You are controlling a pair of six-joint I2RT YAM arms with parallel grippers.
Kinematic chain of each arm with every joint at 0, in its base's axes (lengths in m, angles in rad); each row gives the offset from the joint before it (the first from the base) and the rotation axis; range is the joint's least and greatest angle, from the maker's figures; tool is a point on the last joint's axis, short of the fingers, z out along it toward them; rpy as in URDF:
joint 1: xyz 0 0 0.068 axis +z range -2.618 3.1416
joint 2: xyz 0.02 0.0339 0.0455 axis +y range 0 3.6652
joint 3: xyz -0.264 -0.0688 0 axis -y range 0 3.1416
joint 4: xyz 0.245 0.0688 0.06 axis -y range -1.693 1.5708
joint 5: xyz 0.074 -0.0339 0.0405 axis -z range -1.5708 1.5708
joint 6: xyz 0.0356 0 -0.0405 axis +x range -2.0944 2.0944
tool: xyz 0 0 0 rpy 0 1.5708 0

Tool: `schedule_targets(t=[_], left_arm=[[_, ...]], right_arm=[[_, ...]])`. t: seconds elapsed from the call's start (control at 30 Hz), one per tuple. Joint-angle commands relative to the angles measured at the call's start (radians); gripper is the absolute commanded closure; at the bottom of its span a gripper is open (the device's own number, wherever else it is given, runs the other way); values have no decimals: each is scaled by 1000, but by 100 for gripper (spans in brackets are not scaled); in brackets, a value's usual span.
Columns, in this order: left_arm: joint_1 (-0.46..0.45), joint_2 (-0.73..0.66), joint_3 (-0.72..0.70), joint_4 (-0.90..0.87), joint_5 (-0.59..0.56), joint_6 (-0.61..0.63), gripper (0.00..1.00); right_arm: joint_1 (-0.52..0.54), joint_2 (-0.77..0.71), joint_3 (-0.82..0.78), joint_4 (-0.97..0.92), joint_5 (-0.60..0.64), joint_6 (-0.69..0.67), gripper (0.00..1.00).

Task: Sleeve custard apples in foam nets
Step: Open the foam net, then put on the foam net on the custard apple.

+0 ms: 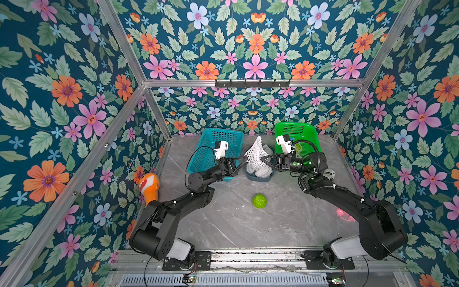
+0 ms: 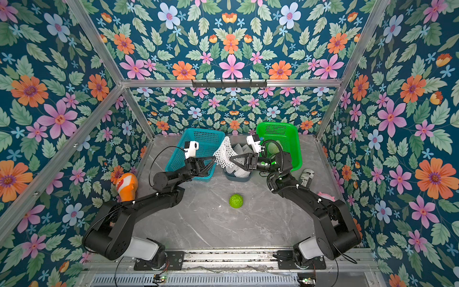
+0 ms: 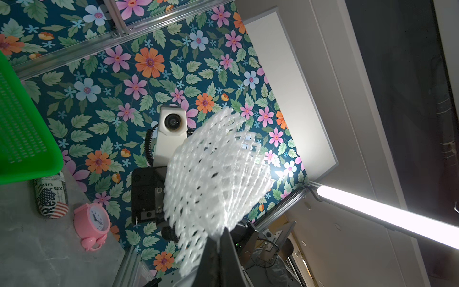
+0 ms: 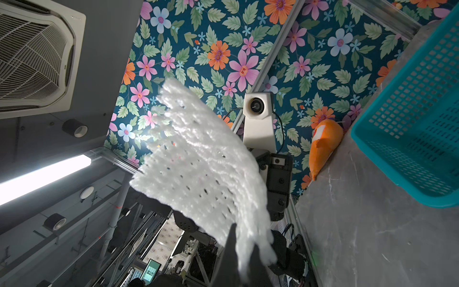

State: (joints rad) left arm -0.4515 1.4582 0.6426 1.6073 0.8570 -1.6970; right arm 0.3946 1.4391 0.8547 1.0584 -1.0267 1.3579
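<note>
Both arms meet at the far middle of the grey marble surface, where the left end effector (image 1: 244, 159) and the right end effector (image 1: 263, 159) are each clenched on opposite edges of one white foam net (image 1: 255, 150), holding it up between them. The wrist views show the mesh (image 3: 216, 169) pinched between shut fingers on either side (image 4: 203, 174). The net hangs just above a small dark tray (image 1: 258, 179) holding more foam nets (image 1: 260, 171), which sits between a teal basket (image 1: 218, 141) on the left and a green basket (image 1: 298, 129) on the right. One bright-green custard apple (image 1: 259, 200) lies bare on the open surface, nearer than the tray and well apart from both arms. An orange fish toy (image 1: 149, 184) leans against the left wall.
</note>
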Motion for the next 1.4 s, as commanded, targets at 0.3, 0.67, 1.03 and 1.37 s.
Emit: schedule_targets(t=[0.3,0.67,1.03,1.37], left_arm=[[-4,35,-76,96,62,141,100],[-40,89,-112,75,106,237,100],[-52,3,-216,-282,47,607,100],[-67,27,-306,-249,-11,710,99]], right_arm=[[-23,-50,-78,-182,-59,-167,100],[-22,-40,-97,-364,0,-366,100],[-22,-37,-133,-572,83,-572,100],[-2,26,-242,-349,68,-587,100]])
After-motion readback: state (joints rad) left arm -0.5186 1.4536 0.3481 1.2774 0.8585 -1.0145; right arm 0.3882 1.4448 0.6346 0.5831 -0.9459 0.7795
